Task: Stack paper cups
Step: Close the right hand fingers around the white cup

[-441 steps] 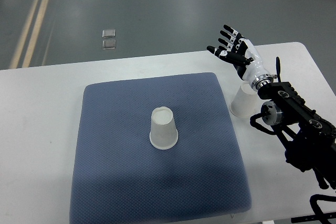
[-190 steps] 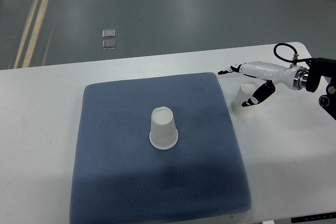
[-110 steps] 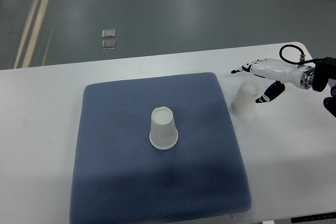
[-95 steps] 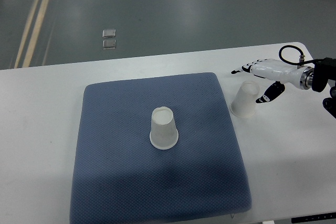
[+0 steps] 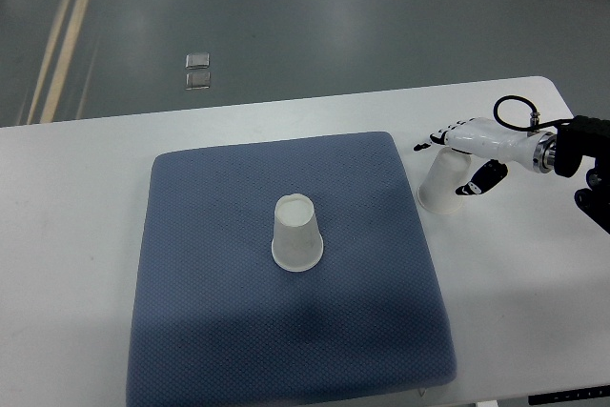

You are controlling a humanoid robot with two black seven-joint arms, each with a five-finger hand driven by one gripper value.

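Note:
An upside-down white paper cup [image 5: 296, 234] stands near the middle of the blue mat [image 5: 210, 312]. A second upside-down paper cup [image 5: 440, 184] stands on the white table just off the mat's right edge. My right hand [image 5: 456, 161] reaches in from the right and sits over this cup. Its fingers are spread above the cup's top and the thumb hangs on the cup's right side. The hand is not closed on the cup. The left arm does not show.
The white table [image 5: 86, 235] extends left and right of the mat. The table's far edge runs along the top, with grey floor beyond it. The black forearm [image 5: 581, 145] lies near the right edge.
The right arm swung from a raised pose down to a low, level reach. Over the last half second the hand slid left and down onto the second cup. Neither cup moved.

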